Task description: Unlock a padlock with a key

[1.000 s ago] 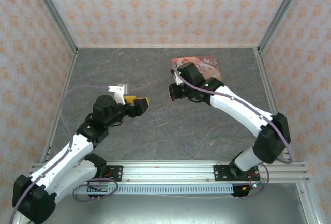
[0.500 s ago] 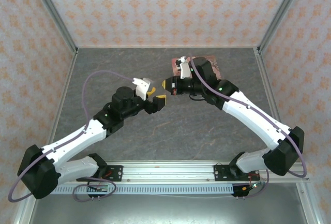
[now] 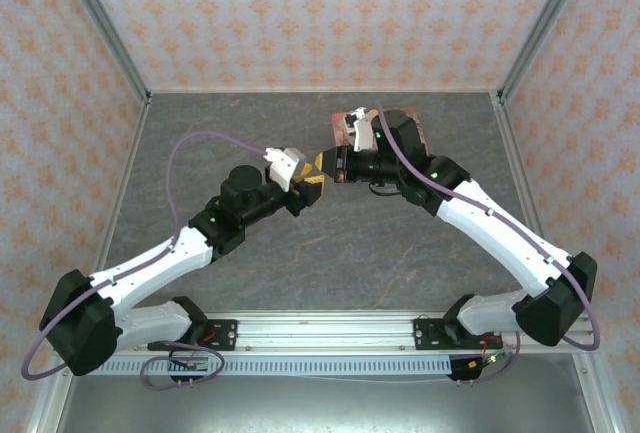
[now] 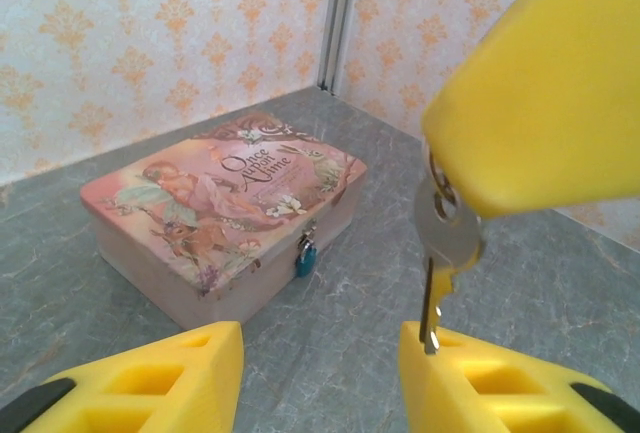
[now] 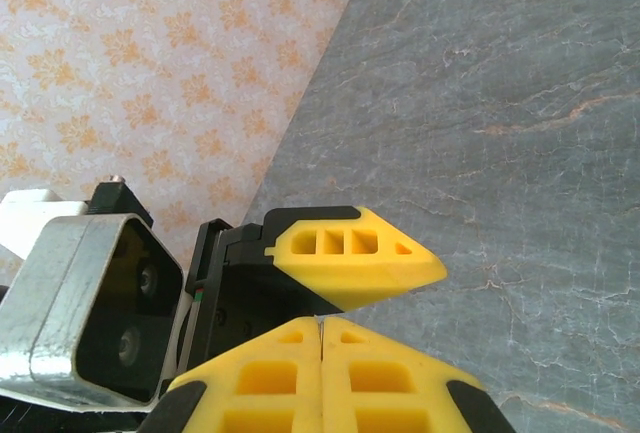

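Nearest in the left wrist view, the left gripper (image 4: 320, 353) stands half open, still closing, with nothing in it. Its two yellow fingers (image 4: 150, 378) are spread, and bare table (image 4: 330, 318) shows between them. Just above it the key (image 4: 440, 243) hangs upright, blade down, its ring tucked under a yellow finger (image 4: 550, 83) of the right gripper (image 5: 320, 338). In the right wrist view that gripper's pads meet with no gap, so it looks clamped on the ring, though the grip itself is hidden. From above, the two grippers meet nose to nose.

The key's long axis is vertical, and its tip sits over one of the left fingers, at that side of the gap and not in its middle. For a handover, I judge, the left gripper needs to shift sideways until the blade hangs between both pads.

Farther on, the padlock (image 4: 305, 256) hangs at the front of the pink box (image 4: 215, 208), well beyond the key and to the side away from it. The box stands near the far corner, the patterned wall (image 4: 150, 43) behind it. From above, the right arm is the nearer to the box.
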### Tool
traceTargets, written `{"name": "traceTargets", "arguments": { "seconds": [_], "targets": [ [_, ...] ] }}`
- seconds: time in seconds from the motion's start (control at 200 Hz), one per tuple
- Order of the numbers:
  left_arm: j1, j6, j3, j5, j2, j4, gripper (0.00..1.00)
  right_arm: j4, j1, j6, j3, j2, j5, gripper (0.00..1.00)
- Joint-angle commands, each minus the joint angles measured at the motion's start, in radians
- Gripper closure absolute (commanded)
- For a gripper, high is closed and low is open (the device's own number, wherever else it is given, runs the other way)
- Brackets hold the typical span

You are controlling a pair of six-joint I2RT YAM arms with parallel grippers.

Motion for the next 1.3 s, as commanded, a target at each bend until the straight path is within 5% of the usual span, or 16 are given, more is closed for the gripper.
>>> {"name": "traceTargets", "arguments": {
  "seconds": [0.0,0.17,0.395,0.616,0.841,1.036,1.296],
  "targets": [
    [-0.009,0.034,0.030,-0.007,0.002,0.056,0.57,-0.003,-0.002,0.017,-0.012,-0.015,-0.014,1.00],
    [-0.009,0.040,0.044,0.005,0.006,0.039,0.66,-0.010,-0.002,0.020,-0.017,-0.005,-0.017,1.00],
    [-0.018,0.126,0.051,-0.036,-0.004,-0.007,1.00,-0.021,-0.002,0.027,-0.020,-0.019,-0.013,1.00],
    [-0.070,0.396,0.083,-0.103,-0.018,-0.123,1.00,-0.035,-0.019,0.055,-0.029,-0.068,-0.042,0.72],
    [-0.079,0.551,0.088,-0.141,-0.031,-0.142,1.00,-0.072,-0.078,0.160,-0.045,-0.122,-0.055,0.58],
    [-0.094,0.692,0.126,-0.157,-0.017,-0.219,1.00,-0.063,-0.096,0.316,-0.045,-0.100,-0.194,0.52],
    [-0.104,0.764,0.175,-0.137,0.019,-0.275,1.00,-0.059,-0.094,0.406,-0.060,-0.014,-0.290,0.56]
  ]
}}
